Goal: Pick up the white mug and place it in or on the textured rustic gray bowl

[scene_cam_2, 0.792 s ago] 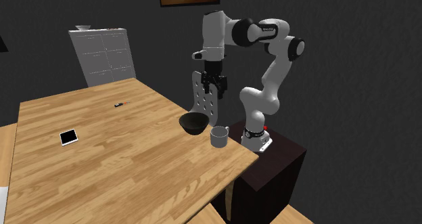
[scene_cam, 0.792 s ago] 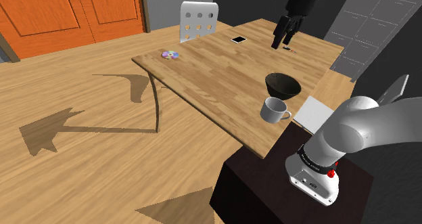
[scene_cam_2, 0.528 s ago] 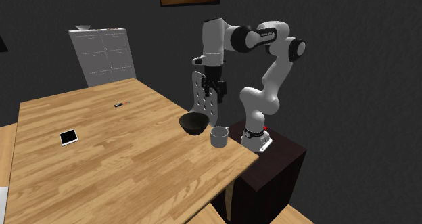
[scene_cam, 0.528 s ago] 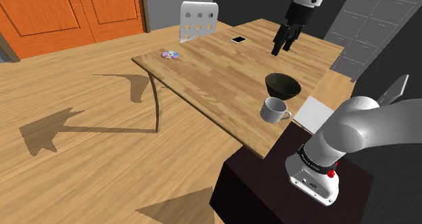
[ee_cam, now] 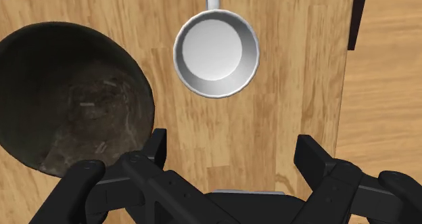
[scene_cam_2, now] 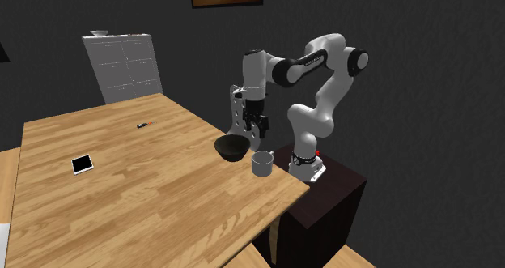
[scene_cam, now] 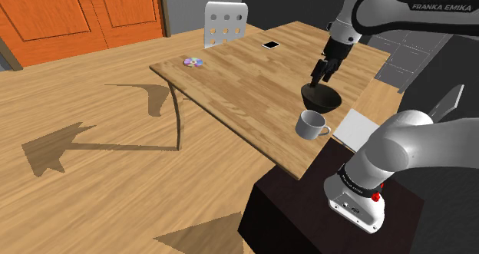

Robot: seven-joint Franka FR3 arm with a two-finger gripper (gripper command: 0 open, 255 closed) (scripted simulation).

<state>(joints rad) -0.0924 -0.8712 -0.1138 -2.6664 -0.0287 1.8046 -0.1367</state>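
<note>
The white mug [scene_cam: 311,124] [scene_cam_2: 261,163] stands upright near the table corner closest to the stand, its handle pointing away from the bowl. The dark, rough-textured bowl [scene_cam: 321,97] [scene_cam_2: 232,148] sits right beside it on the wooden table [scene_cam: 246,84]. My gripper [scene_cam: 316,77] [scene_cam_2: 255,128] hangs open and empty just above the bowl's far rim. In the wrist view the mug [ee_cam: 216,52] lies ahead of the gripper [ee_cam: 233,155], off its fingers, with the bowl [ee_cam: 67,101] beside one fingertip [ee_cam: 157,145].
A small tablet [scene_cam: 271,44] [scene_cam_2: 82,164] and a little red-and-black item [scene_cam_2: 144,125] lie further out on the table. A coloured trinket [scene_cam: 193,61] sits near the far edge, by a white chair [scene_cam: 224,22]. The dark stand [scene_cam: 330,214] adjoins the mug's corner.
The gripper has come nearly straight down, from higher up to just above the bowl. Its fingers stay open. Mug and bowl have not moved.
</note>
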